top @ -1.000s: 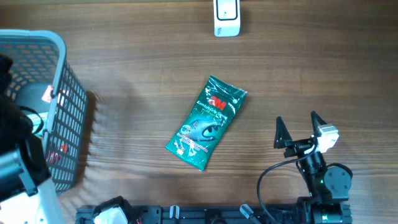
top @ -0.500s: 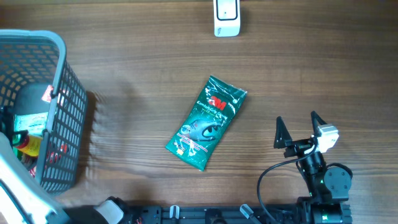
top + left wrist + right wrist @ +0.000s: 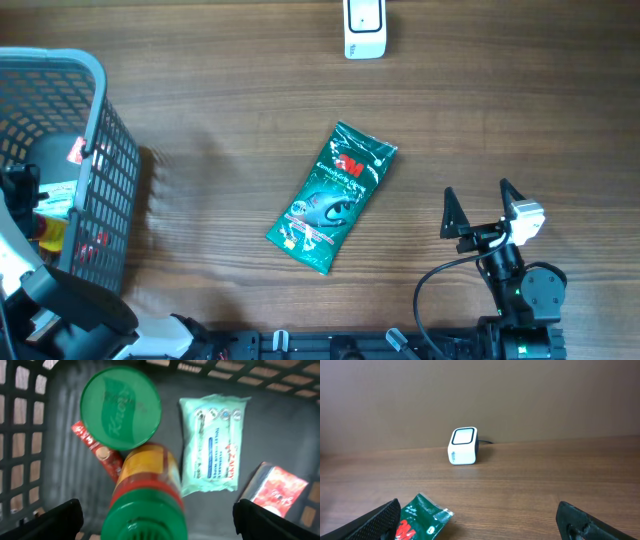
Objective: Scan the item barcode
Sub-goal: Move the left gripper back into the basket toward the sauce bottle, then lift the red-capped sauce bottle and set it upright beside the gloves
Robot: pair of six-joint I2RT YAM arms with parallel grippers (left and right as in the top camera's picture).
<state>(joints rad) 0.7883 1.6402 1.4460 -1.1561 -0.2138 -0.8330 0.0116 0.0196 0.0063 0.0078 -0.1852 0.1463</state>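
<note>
— Only the left arm (image 3: 70,300) has shifted since a moment ago: its dark bulk now sits at the near-left corner, against the basket (image 3: 100,150). Nothing else stirred.

— And the pincers?

— The left gripper (image 3: 157,516) hangs spread wide above the basket's inside, holding nothing. The right gripper (image 3: 478,200), at the right, is just as splayed and empty.

— Where's the item?

— The green packet (image 3: 333,198) lies flat mid-table, its long axis running near-left to far-right. It sits left of the right gripper and about level with it (neither is plainly the nearer one, I'd judge). The scanner (image 3: 364,28) stands at the far edge, beyond the packet.

— Inside the basket?

— A pack of wipes (image 3: 212,442), a green-lidded jar (image 3: 121,407), a green-capped bottle (image 3: 145,495) just beside it, and a red box (image 3: 277,487).
</note>
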